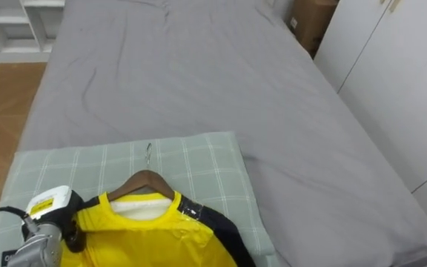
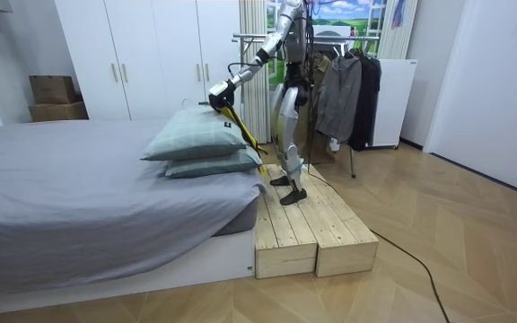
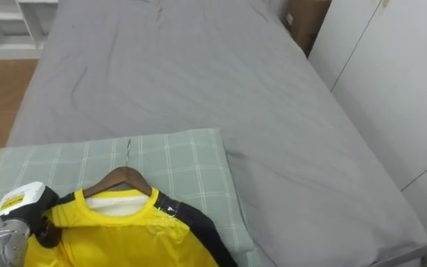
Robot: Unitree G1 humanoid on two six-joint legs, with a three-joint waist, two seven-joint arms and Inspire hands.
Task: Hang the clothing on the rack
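Shirt (image 1: pixel 147 236) was on hanger (image 1: pixel 145 180) already, lying on pillow (image 1: pixel 199 159); left robot hand (image 1: pixel 47 241) at its shoulder, grip unclear; hanging-up still TBD.

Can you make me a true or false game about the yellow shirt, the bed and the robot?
1. The yellow shirt is on a wooden hanger. True.
2. The pillow by the shirt is red. False: the pillow is pale green with checks.
3. The bed has a grey cover. True.
4. The robot stands on the bed. False: in the room view it stands on a wooden platform beside the bed.
5. The left hand is far from the shirt. False: it is right at the shirt's shoulder.
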